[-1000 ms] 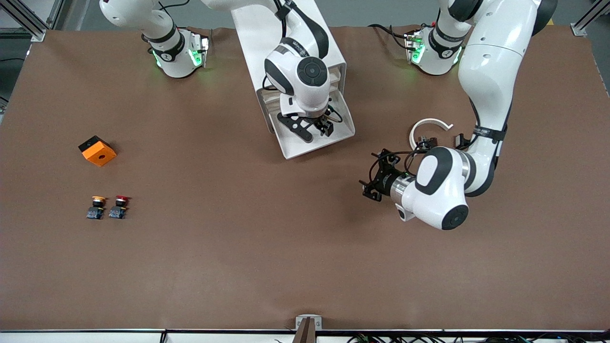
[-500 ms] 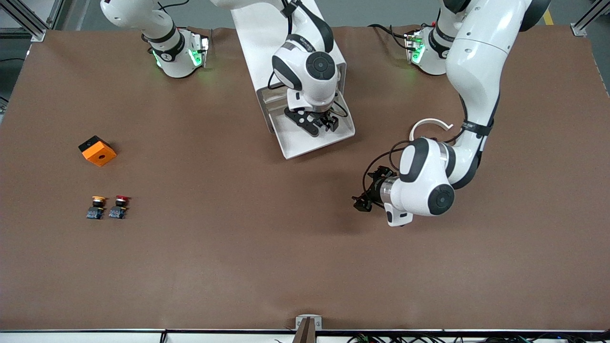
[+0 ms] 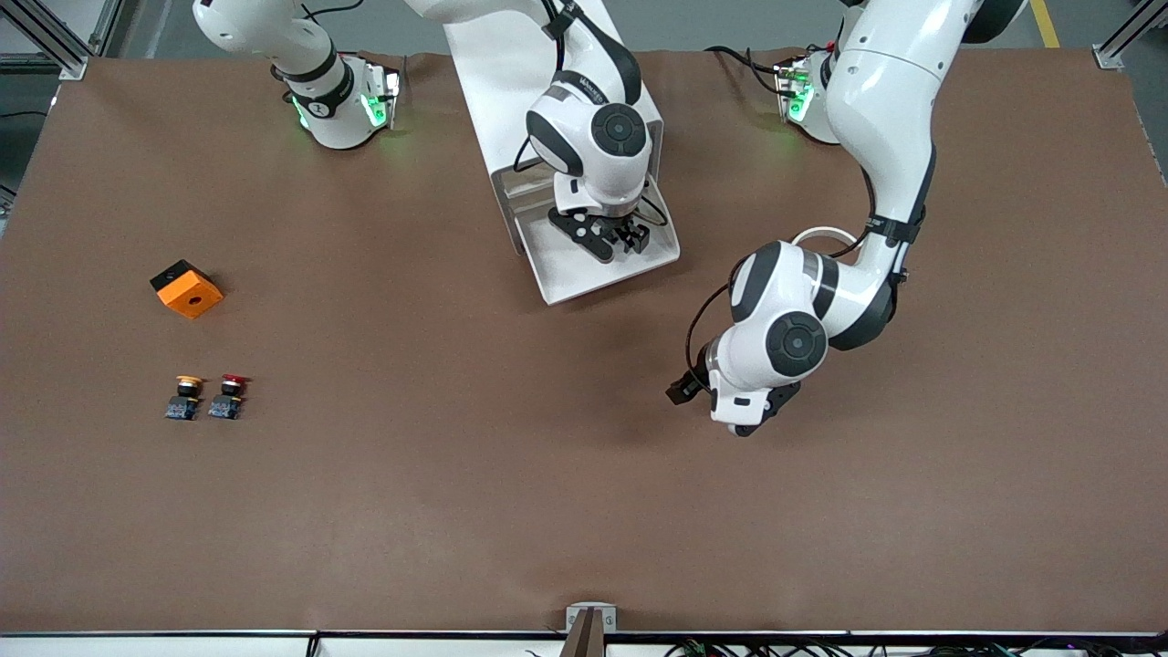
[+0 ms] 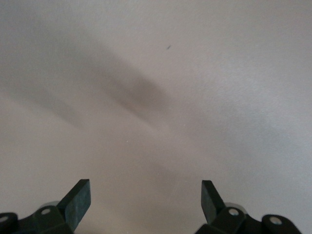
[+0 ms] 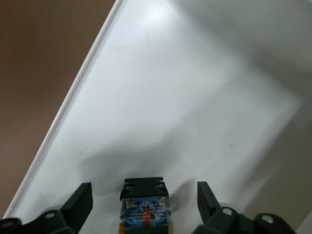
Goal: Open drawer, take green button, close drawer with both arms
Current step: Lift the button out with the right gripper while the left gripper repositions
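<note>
The white cabinet [image 3: 511,55] stands between the arm bases, with one drawer [image 3: 584,274] pulled open toward the front camera. My right gripper [image 3: 610,239] is down inside the drawer. In the right wrist view it [image 5: 145,200] is open, and the button's blue-grey block base [image 5: 145,204] stands on the white drawer floor [image 5: 185,97] between the fingers [image 5: 80,202] without touching them. The cap is out of view. My left gripper [image 4: 146,195] is open and empty over bare table, nearer the front camera than the drawer and toward the left arm's end.
An orange block [image 3: 187,288], a yellow-capped button [image 3: 185,396] and a red-capped button [image 3: 227,395] lie toward the right arm's end. A white ring [image 3: 826,235] lies partly under the left arm's forearm.
The left arm's wrist has turned downward and shifted a little toward the front camera. The right gripper has moved farther into the drawer, toward the cabinet.
</note>
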You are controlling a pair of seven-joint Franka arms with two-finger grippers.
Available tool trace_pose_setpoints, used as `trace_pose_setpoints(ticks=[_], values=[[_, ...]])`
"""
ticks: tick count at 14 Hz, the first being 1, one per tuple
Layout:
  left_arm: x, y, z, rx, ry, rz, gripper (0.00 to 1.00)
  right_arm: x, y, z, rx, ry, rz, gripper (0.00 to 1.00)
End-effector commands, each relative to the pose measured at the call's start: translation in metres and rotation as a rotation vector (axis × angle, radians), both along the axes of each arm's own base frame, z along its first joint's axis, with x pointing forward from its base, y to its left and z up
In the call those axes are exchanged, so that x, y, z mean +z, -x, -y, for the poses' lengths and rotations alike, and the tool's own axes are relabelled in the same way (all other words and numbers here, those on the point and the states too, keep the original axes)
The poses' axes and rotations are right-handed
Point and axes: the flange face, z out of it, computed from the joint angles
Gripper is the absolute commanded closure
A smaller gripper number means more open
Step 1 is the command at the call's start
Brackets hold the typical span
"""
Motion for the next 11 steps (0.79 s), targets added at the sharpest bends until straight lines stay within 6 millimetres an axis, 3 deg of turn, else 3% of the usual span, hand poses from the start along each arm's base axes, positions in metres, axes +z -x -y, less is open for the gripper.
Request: trace_pose_setpoints(ticks=[1, 4, 7, 8, 9, 11], values=[[0.014, 0.005, -0.001, -0.022, -0.045, 0.057, 0.00, -0.003, 0.006, -0.005, -0.011, -0.011, -0.006, 0.36], [0.020, -0.004, -0.007, -0.034, -0.051, 0.102, 0.00, -0.002, 0.012, -0.012, -0.036, -0.047, -0.032, 0.39], [0.018, -0.012, -0.008, -0.080, -0.089, 0.153, 0.00, -0.001, 0.012, -0.012, -0.024, -0.052, -0.032, 0.66], [0.015, -0.012, -0.008, -0.083, -0.091, 0.149, 0.00, -0.002, 0.011, -0.012, -0.017, -0.055, -0.033, 0.80], [0.014, -0.009, -0.005, -0.091, -0.092, 0.146, 0.00, -0.004, 0.010, -0.013, -0.013, -0.057, -0.030, 1.00], [0.010, -0.007, -0.005, -0.121, -0.093, 0.140, 0.00, -0.005, 0.008, -0.014, -0.011, -0.060, -0.023, 1.00]])
